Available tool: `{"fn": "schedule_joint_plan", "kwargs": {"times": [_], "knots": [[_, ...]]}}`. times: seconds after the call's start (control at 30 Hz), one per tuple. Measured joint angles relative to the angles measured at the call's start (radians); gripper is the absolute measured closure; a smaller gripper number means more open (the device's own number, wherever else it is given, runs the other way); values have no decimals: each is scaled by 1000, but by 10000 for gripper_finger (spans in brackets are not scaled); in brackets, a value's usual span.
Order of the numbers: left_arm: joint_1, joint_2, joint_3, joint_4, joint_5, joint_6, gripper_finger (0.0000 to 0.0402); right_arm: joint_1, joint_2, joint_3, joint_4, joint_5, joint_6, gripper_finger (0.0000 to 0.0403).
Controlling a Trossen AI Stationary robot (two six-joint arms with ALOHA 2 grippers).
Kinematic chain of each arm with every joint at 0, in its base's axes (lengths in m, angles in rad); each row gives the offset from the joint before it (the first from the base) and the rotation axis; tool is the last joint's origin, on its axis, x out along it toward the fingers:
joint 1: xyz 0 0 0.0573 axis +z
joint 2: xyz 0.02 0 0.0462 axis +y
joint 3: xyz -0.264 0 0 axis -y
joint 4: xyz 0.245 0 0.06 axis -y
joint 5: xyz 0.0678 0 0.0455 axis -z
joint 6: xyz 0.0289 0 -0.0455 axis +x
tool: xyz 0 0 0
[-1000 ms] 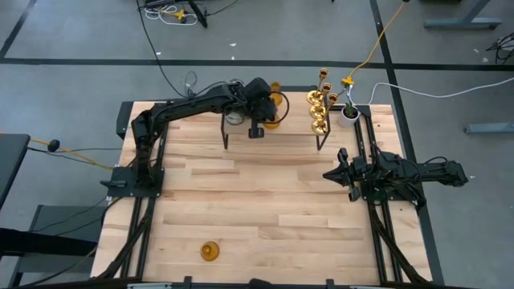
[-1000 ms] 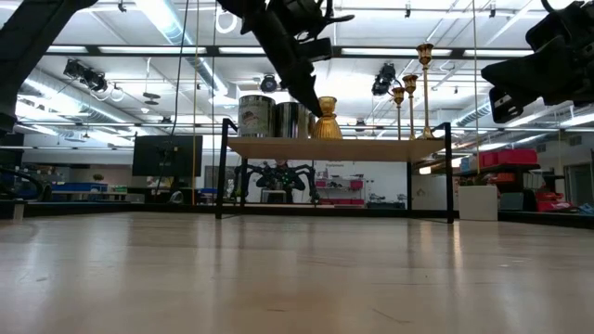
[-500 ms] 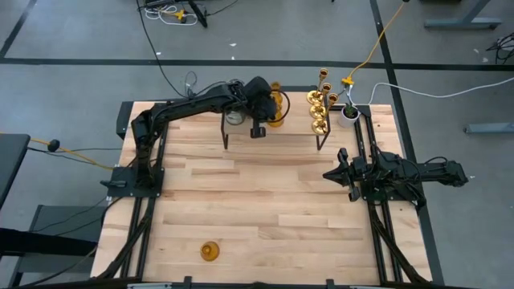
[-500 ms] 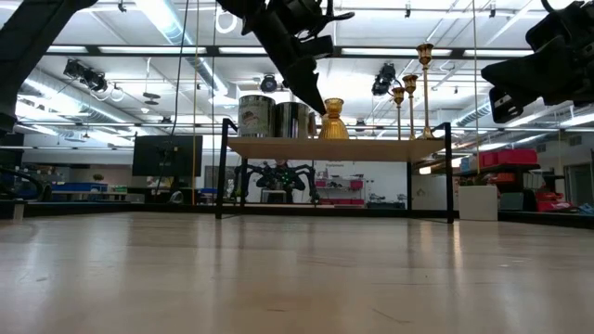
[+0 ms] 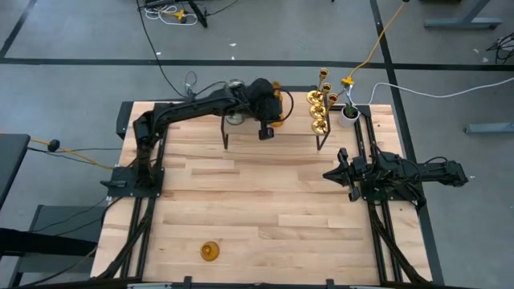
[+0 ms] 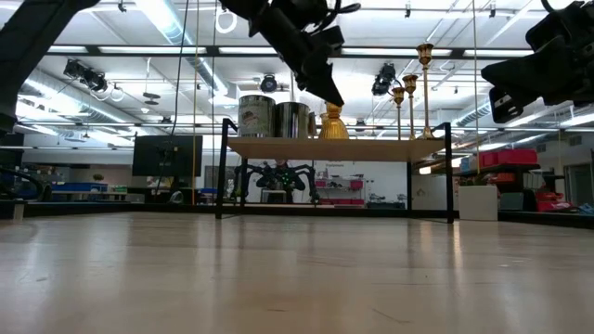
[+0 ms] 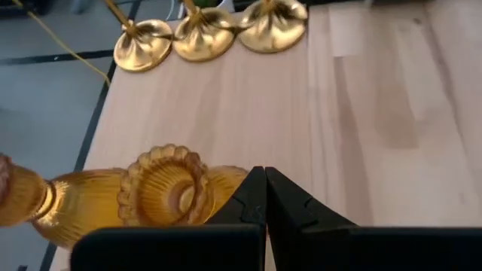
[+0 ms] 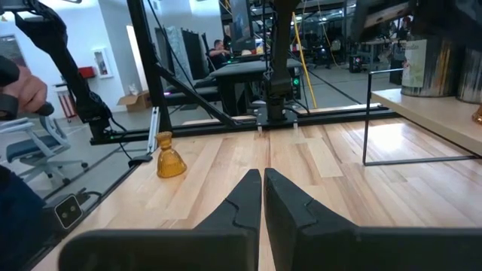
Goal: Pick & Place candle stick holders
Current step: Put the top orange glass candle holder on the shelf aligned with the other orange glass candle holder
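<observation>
Seen from above, a pale wooden counter point(image 5: 265, 201) is flanked by two dark robot arms, with a small raised wooden shelf on thin black legs point(image 6: 334, 147) set at its far edge. The left gripper point(image 5: 266, 131) is held over that shelf, its fingers point(image 7: 252, 197) pressed together with nothing between them, beside two amber-orange bell-shaped glass candle holders point(image 7: 162, 188) that are seen standing upright on the shelf in the left wrist view. In the low view one amber holder point(image 6: 334, 124) is seen just under the gripper, next to the silvery metal cans standing at the shelf's left part. Three shiny brass candlestick holders with round bases and slim stems point(image 5: 318, 109) are lined up at the shelf's right part, their bases point(image 7: 202, 38) shown in a row in the left wrist view. A small white pot with a green plant point(image 5: 349, 113) is placed just beside them on the counter. A third amber-orange bell-shaped holder point(image 5: 210, 251) is left standing alone near the counter's front edge, well apart from the shelf. The right gripper point(image 5: 330, 173) is kept clenched and empty above the counter's right side.
</observation>
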Motion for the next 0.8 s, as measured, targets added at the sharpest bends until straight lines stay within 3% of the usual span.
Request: {"fn": "schedule_joint_plan", "kwargs": {"times": [0.8], "knots": [[8, 30, 0, 41, -250, 38, 400, 0, 0, 0, 0, 0, 0, 382]]}}
